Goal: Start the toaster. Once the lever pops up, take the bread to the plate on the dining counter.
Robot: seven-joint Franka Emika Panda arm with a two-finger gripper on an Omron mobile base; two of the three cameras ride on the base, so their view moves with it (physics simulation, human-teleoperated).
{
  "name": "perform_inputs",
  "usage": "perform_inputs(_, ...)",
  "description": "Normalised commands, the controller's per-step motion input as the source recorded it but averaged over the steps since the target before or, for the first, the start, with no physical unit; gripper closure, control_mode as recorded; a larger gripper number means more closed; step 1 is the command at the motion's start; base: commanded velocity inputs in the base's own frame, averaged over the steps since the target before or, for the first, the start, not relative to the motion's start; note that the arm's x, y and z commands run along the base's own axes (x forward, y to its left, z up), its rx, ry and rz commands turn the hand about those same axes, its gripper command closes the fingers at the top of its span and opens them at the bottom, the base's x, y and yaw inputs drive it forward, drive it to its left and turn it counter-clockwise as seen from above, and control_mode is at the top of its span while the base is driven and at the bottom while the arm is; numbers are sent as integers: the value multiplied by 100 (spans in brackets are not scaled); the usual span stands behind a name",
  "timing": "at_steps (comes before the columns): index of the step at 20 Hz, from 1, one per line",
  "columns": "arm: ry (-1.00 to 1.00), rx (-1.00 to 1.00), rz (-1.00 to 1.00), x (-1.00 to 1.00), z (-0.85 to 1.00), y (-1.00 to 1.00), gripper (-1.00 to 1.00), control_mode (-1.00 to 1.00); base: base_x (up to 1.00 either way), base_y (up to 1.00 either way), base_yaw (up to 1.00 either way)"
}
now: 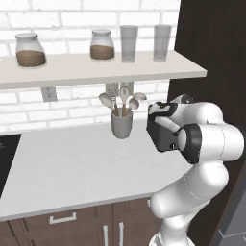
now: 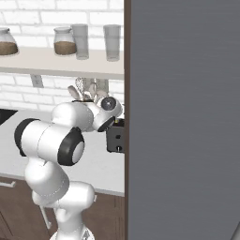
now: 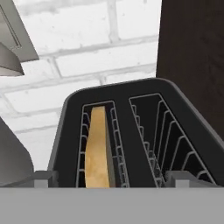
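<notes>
Bread [image 3: 96, 148] — golden, flat slice — upright in boxy black toaster [image 3: 127, 94]

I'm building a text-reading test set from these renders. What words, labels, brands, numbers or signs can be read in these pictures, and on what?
None: no readable text in any view.
Toaster: no brand or markings on its visible top and slots.
Jars and glasses on the shelf: unlabelled.
Crock: plain.
Wall outlet: no lettering.

White brick wall [image 1: 72, 103] behind a pale worktop [image 1: 72, 168]. A shelf [image 1: 96, 67] carries jars [image 1: 30, 50] and glasses [image 1: 129, 43]. Dark cabinet [image 1: 211, 48] beside.
</notes>
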Motion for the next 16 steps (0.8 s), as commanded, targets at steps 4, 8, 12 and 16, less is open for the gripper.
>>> perform_inputs(4, -6, 0, 0, 0, 0, 0, 100, -100, 0, 0, 0)
perform_inputs(8, -3, 0, 0, 0, 0, 0, 100, -100, 0, 0, 0)
perform_inputs(12, 0, 0, 0, 0, 0, 0, 100, -100, 0, 0, 0)
perform_inputs(16, 0, 0, 0, -6, 9, 0, 100, -100, 0, 0, 0)
